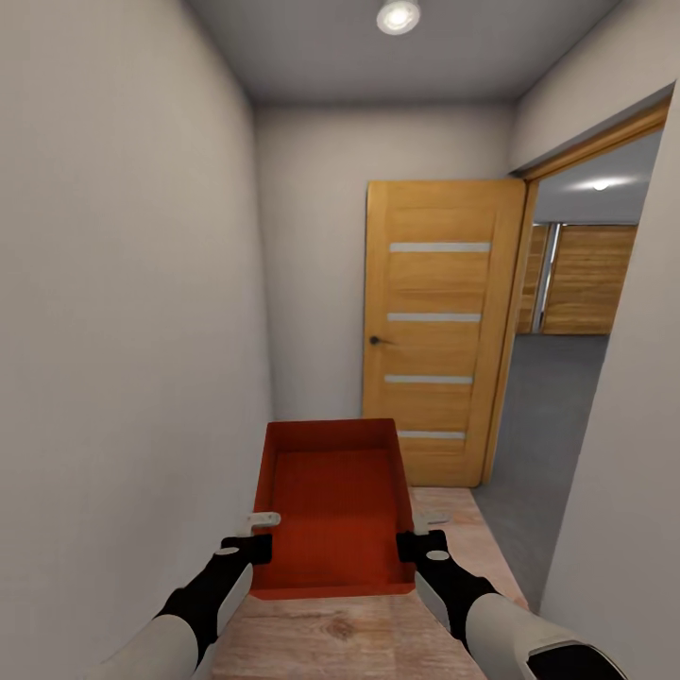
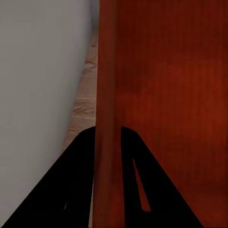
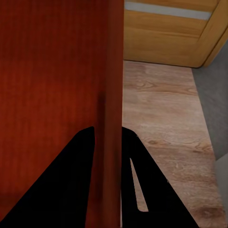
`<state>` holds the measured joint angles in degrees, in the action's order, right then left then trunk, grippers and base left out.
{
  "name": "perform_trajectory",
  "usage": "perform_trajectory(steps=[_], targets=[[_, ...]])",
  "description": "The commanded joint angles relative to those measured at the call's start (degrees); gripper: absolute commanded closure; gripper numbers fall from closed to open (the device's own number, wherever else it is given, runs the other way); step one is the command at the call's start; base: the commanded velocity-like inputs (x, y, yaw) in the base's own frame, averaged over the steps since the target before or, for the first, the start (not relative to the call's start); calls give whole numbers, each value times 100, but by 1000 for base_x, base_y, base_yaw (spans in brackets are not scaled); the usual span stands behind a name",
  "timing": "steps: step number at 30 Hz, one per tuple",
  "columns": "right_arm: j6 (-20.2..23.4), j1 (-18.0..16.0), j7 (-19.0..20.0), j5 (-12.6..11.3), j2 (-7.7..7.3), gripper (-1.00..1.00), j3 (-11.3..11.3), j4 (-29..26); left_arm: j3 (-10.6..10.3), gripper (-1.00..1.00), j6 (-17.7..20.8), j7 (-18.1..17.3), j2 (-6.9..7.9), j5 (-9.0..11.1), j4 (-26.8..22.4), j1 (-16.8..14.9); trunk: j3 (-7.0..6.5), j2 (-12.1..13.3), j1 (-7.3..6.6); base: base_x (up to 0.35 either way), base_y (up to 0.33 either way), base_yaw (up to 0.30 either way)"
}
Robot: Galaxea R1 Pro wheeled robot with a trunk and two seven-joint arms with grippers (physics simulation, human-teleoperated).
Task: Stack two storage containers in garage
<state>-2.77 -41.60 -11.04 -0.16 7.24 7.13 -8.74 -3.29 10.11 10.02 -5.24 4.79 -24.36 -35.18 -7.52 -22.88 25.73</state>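
Note:
I carry one red-orange storage container (image 1: 335, 505) in front of me, lidless and empty, held level above the wood-plank flooring (image 1: 378, 642). My left gripper (image 1: 247, 548) is shut on its left wall (image 2: 105, 95), and my right gripper (image 1: 420, 546) is shut on its right wall (image 3: 111, 95). In each wrist view the black fingers (image 2: 76, 180) (image 3: 80, 180) straddle the thin wall. The second container is out of view. Through the doorway at right lies the garage, with its dark grey concrete floor (image 1: 548, 416) and plank door (image 1: 590, 279).
I stand in a narrow hallway between a grey-white wall (image 1: 123, 331) on the left and another wall (image 1: 623, 472) on the right. An open wooden door (image 1: 439, 331) leans against the far end. The doorway frame (image 1: 515, 312) opens to the right.

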Motion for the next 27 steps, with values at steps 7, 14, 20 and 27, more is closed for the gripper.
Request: perform_trajectory(steps=[7,14,20,27], targets=[[-155,-6,-53,86,-3,100,-195,-14,232,100,44,88,67,4,2,2,2,-4,5,323,0,0],[-162,-6,-50,86,-9,100,-195,-14,232,100,38,88,67,4,2,2,2,-4,5,323,0,0],[-155,-6,-75,86,-15,100,-195,-14,232,100,35,88,67,3,2,2,2,-4,5,323,0,-85],[-146,-6,-180,86,2,100,-195,-14,232,100,35,88,67,-4,2,2,2,-4,5,323,0,-228]])
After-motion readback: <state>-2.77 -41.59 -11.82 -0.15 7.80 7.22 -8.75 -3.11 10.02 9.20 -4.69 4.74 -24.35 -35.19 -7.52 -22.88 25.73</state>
